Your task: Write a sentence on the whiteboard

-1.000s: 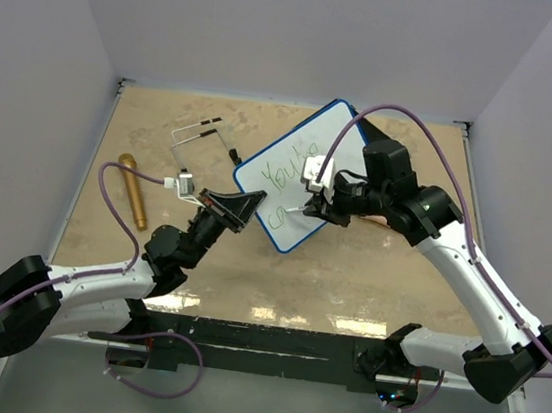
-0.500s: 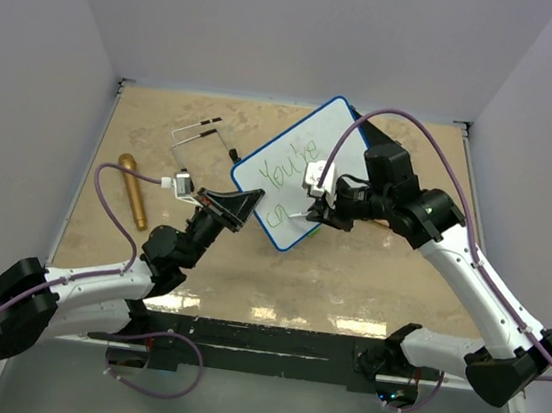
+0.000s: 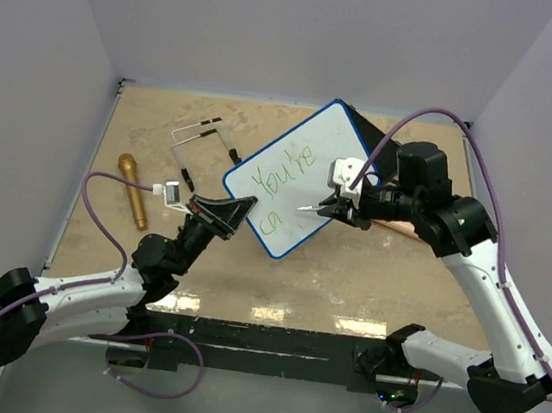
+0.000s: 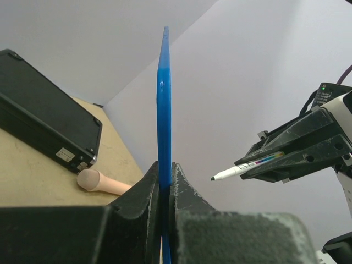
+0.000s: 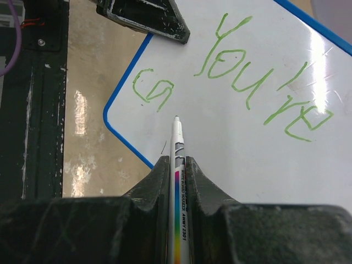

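The left gripper (image 3: pixel 238 208) is clamped on the lower-left rim of the whiteboard (image 3: pixel 339 144), a glossy white panel with a thin blue edge and rounded corners. The right gripper (image 3: pixel 334 211) pinches a slim white marker (image 5: pixel 177 148). Its tip sits just off the board, below the sentence (image 5: pixel 242 77), loose green "You're" over "ca".

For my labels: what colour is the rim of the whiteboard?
Blue. The whiteboard rim shows best in the left wrist view, seen edge-on.

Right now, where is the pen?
In the right wrist view the marker sits pinched in the right arm's jaws, its tip pointing at the whiteboard near the green "ca", not touching.
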